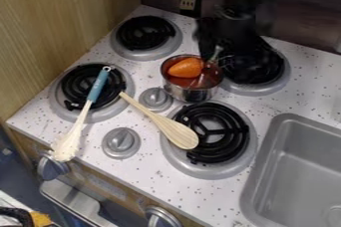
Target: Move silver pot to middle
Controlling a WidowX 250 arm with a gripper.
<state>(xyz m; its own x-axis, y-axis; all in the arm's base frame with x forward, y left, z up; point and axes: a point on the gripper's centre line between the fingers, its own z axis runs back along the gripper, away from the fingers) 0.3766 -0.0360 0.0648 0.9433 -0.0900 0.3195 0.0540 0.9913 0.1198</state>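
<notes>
Silver pot (192,93) sits amid the four burners, just beyond the near right one (174,162), with an orange piece (186,67) inside. Over the far right burner (282,77), beside the pot's handle (216,53), hangs the black gripper (230,44); from here I can't tell whether it's apart, together or clamped on that handle.

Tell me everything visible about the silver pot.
The silver pot is small, round and open, of shiny, metal-looking material. It stands upright, apparently on the speckled counter among the burners. Its handle points toward the black arm; contact there is unclear. An orange, carrot-like item lies inside, and the inner wall looks reddish.
</notes>
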